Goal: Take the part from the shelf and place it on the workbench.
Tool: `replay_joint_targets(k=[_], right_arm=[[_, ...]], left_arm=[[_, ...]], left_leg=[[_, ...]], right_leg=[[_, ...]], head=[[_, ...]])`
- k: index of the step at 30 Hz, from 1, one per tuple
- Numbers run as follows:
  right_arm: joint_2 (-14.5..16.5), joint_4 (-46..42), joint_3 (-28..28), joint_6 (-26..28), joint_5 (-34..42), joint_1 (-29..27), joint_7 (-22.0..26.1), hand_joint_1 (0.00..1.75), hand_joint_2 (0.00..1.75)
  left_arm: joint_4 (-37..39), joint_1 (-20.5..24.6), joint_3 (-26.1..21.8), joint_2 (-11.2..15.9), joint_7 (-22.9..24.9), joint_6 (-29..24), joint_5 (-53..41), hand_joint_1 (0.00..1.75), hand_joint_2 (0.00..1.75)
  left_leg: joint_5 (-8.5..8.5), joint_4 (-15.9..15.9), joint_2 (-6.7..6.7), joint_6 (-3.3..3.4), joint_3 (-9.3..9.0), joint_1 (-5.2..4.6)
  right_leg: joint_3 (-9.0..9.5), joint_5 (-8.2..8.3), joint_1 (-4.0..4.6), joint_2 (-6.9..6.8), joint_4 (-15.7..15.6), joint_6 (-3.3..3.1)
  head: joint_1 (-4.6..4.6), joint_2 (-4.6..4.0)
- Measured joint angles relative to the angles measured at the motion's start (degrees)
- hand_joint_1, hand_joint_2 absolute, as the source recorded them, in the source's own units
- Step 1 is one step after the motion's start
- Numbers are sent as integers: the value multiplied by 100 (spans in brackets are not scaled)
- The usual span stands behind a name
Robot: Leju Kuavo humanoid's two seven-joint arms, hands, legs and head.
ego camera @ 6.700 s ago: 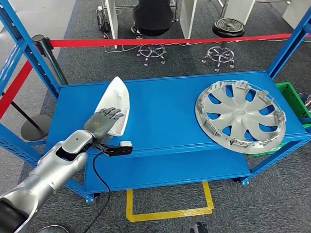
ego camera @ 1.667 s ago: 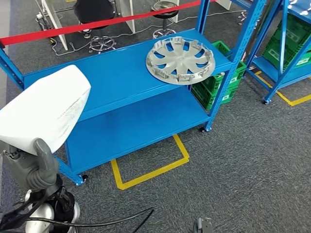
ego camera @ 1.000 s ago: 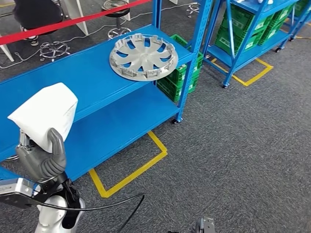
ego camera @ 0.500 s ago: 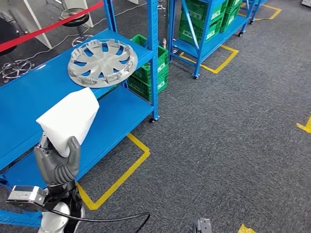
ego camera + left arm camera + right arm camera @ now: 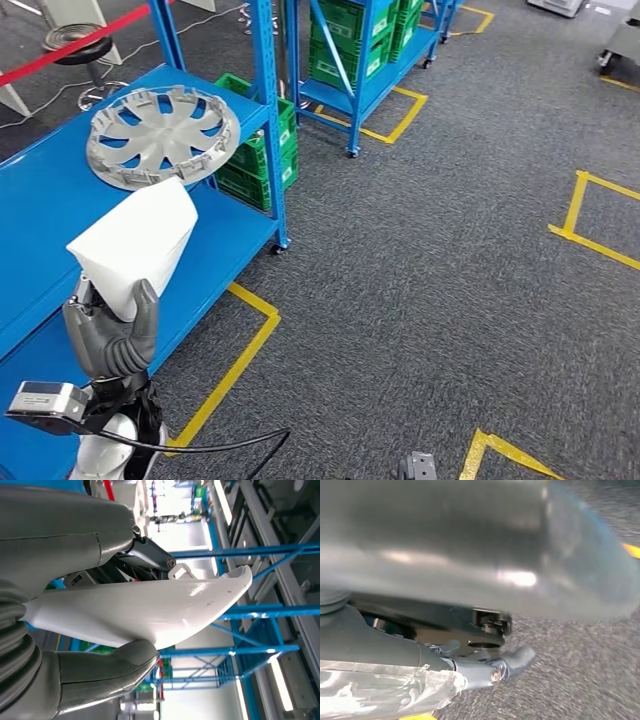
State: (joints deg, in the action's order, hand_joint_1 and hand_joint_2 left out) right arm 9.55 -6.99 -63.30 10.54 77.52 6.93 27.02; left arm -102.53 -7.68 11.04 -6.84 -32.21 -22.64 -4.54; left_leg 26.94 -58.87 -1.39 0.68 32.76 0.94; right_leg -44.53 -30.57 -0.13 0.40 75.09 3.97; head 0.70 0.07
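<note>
The part (image 5: 136, 245) is a white, smooth, wedge-shaped shell. My left hand (image 5: 109, 335) holds it upright in front of me at the lower left of the head view, thumb (image 5: 143, 310) pressed on its lower edge. In the left wrist view the white part (image 5: 151, 610) lies between the thick grey thumb (image 5: 105, 670) and the darker fingers (image 5: 151, 555). My right hand (image 5: 433, 630) hangs over the grey carpet, blurred, fingers stretched out and holding nothing.
The blue shelf (image 5: 45, 200) stands at the left with a silver hubcap (image 5: 158, 135) on its top deck. Green crates (image 5: 260, 165) sit beside it, and a second blue rack (image 5: 355, 60) stands behind. Yellow tape (image 5: 226, 370) marks the grey carpet.
The left hand has lifted the white part off the shelf and still holds it. The camera has turned right, so the shelf and hubcap have slid to the picture's left.
</note>
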Motion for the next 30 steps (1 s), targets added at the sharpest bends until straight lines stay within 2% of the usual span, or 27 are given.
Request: replay_joint_targets(k=[1, 2, 3, 4, 5, 6, 7, 9, 10, 12, 13, 14, 15, 16, 17, 18, 19, 20, 22, 23, 24, 25, 27, 28, 29, 30], right_arm=[[3, 1, 0, 36, 17, 5, -27, 0, 0], [7, 3, 0, 66, 31, 7, -58, 0, 0], [9, 7, 0, 87, 38, 4, -83, 0, 0], [9, 13, 0, 104, 42, -1, -95, 0, 0], [9, 19, -1, 114, 36, -4, -96, 0, 0], [10, 23, -3, 116, 23, -7, -81, 0, 0], [10, 26, -9, 114, 4, -9, -56, 0, 0], [11, 26, -33, 99, -34, -15, 5, 0, 0], [14, 26, -50, 92, -49, -18, 32, 0, 0], [19, 25, -85, 81, -76, -15, 56, 0, 0], [21, 23, -98, 73, -91, -13, 63, 0, 0], [22, 21, -109, 64, -108, -8, 67, 0, 0], [23, 19, -121, 57, -124, -5, 68, 0, 0], [23, 16, -134, 56, -138, -4, 66, 0, 0], [23, 15, -148, 64, -148, -2, 58, 0, 0], [23, 14, -161, 79, -153, 1, 45, 0, 0], [23, 11, -170, 100, -155, 3, 28, 0, 0], [20, 8, -177, 122, -153, 6, 5, 0, 0], [11, 3, -188, 163, -139, 2, -65, 0, 0], [5, 3, -191, 181, -127, -6, -100, 0, 0], [0, 4, -192, 202, -114, -18, -128, 0, 0], [-4, 4, -193, 222, -102, -29, -140, 0, 0], [-9, 5, -194, 254, -89, -33, -143, 0, 0], [-8, 4, -195, 262, -89, -28, -134, 0, 0], [-8, 2, -195, 266, -89, -15, -124, 0, 0], [-7, -1, -195, 267, -89, -3, -115, 0, 0]], left_arm=[[0, 0, -7, 0, -2, 13, 25, 175, 175], [-1, 0, -8, 0, -8, 27, 30, 175, 175], [-2, 0, -9, 1, -17, 51, 26, 175, 175], [-5, -2, -10, 4, -27, 89, 24, 175, 175], [-9, -9, -10, 11, -34, 142, 26, 175, 175], [-14, -25, -12, 26, -38, 209, 40, 175, 175], [-20, -55, -13, 47, -44, 290, 70, 175, 175], [-47, -132, -16, 94, -70, 437, 143, 175, 175], [-67, -166, -19, 121, -90, 492, 174, 175, 175], [-106, -218, -32, 169, -121, 563, 216, 175, 175], [-114, -246, -44, 191, -129, 606, 248, 175, 175], [-119, -274, -62, 208, -131, 679, 303, 175, 175], [-120, -295, -85, 226, -113, 796, 386, 175, 175], [-120, -306, -117, 239, -63, 946, 498, 175, 175], [-120, -310, -153, 250, 16, 1112, 619, 175, 175], [-119, -310, -190, 257, 109, 1262, 727, 175, 175], [-116, -309, -227, 259, 192, 1370, 806, 175, 175], [-111, -308, -256, 256, 242, 1436, 850, 175, 175], [-93, -311, -309, 251, 253, 1482, 865, 175, 175], [-84, -313, -333, 247, 234, 1487, 850, 175, 175], [-78, -315, -357, 244, 210, 1490, 831, 175, 175], [-75, -315, -380, 240, 186, 1498, 814, 175, 175], [-74, -327, -425, 229, 151, 1526, 803, 175, 175], [-72, -340, -447, 225, 142, 1539, 802, 175, 175], [-69, -354, -468, 222, 135, 1547, 802, 175, 175], [-63, -364, -488, 221, 132, 1551, 802, 175, 175]], left_leg=[[8, 0, -82, 2, -7, -7], [18, 0, -155, 1, -19, -13], [30, 0, -220, -7, -36, -19], [46, 0, -277, -21, -56, -30], [61, 0, -328, -42, -71, -45], [70, 3, -375, -68, -84, -59], [74, 13, -428, -96, -93, -68], [82, 41, -532, -161, -116, -62], [120, 18, -487, -192, -119, -51], [363, -332, -204, -233, 22, -36], [540, -674, -33, -240, 183, -34], [703, -1053, 63, -248, 377, -35], [789, -1354, 104, -255, 545, -35], [761, -1484, 116, -261, 638, -34], [620, -1398, 122, -264, 627, -30], [400, -1121, 149, -269, 519, -18], [179, -738, 265, -284, 354, 11], [33, -379, 423, -294, 196, 45], [-49, -22, 654, -278, 42, 80], [-36, -5, 650, -242, 38, 68], [-44, -10, 574, -198, 41, 61], [-50, -2, 505, -155, 33, 56], [-50, 15, 345, -78, 13, 51], [-42, 15, 265, -54, 5, 35], [-33, 14, 173, -36, 1, 21], [-25, 14, 79, -28, -5, 10]], right_leg=[[-11, 20, 0, -17, 57, -7], [104, 140, 2, -38, -125, -20], [321, 317, 9, -98, -496, -43], [560, 459, 34, -243, -920, -72], [761, 568, 57, -360, -1269, -108], [882, 622, 83, -447, -1491, -140], [915, 626, 107, -475, -1571, -171], [902, 662, 105, -318, -1603, -230], [912, 681, 93, -240, -1637, -262], [950, 720, 58, -91, -1701, -324], [955, 725, 56, -20, -1708, -343], [954, 728, 55, 57, -1709, -358], [953, 728, 55, 142, -1708, -362], [954, 730, 54, 229, -1707, -362], [958, 733, 49, 319, -1705, -356], [961, 735, 40, 407, -1698, -345], [956, 734, 31, 493, -1684, -321], [931, 729, 30, 573, -1647, -289], [860, 734, 23, 705, -1605, -213], [825, 748, 15, 766, -1604, -177], [799, 764, -2, 812, -1620, -146], [774, 754, -1, 751, -1601, -118], [604, 556, 22, 406, -1273, -72], [447, 375, 37, 192, -935, -56], [253, 179, 36, 68, -524, -43], [91, 39, 33, 15, -170, -36]], head=[[1, 0], [1, 0], [1, 0], [2, 0], [-1, 0], [-2, 0], [-4, 0], [-7, 0], [-10, 0], [-32, 0], [-44, 0], [-57, 0], [-65, 0], [-66, 0], [-67, 0], [-66, 0], [-68, 0], [-68, 0], [-68, 0], [-65, 0], [-66, 0], [-60, 0], [-20, 0], [1, 0], [13, 0], [11, 0]])
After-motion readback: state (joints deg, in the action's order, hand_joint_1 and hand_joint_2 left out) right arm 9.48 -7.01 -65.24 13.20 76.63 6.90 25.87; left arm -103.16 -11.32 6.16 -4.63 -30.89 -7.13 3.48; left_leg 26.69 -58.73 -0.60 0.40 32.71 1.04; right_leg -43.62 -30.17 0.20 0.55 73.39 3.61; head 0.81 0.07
